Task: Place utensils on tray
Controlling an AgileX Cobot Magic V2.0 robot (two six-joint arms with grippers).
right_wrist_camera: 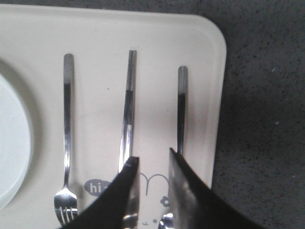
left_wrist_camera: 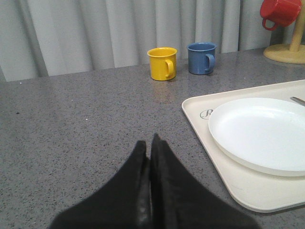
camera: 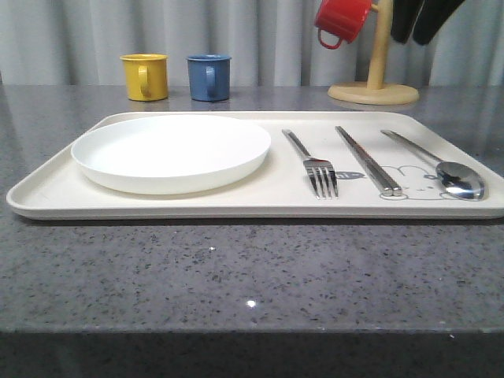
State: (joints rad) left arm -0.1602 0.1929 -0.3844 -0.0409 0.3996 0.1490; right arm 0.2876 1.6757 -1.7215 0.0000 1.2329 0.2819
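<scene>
The tray (camera: 197, 206) already carries everything: the plate (camera: 171, 152), then fork (camera: 313, 166), chopsticks (camera: 368, 161) and spoon (camera: 441, 167) side by side. The right gripper (right_wrist_camera: 152, 164) hangs with jaws apart, chopsticks and spoon just off either fingertip. The left gripper (left_wrist_camera: 148, 145), jaws together, sits beside the tray. Placing looks done; I'd reckon only lifting clear remains.

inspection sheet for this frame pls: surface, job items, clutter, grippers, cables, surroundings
Surface: grey speckled table, bare in front of the tray.
Job's things: plate, fork, chopsticks and spoon all lie on the tray, side by side, apart.
Clutter: yellow mug, blue mug, red mug on a wooden stand.
Grippers: left gripper shut, empty; right gripper open above the tray.
Cables: nothing seen.
Surroundings: grey curtain.
</scene>
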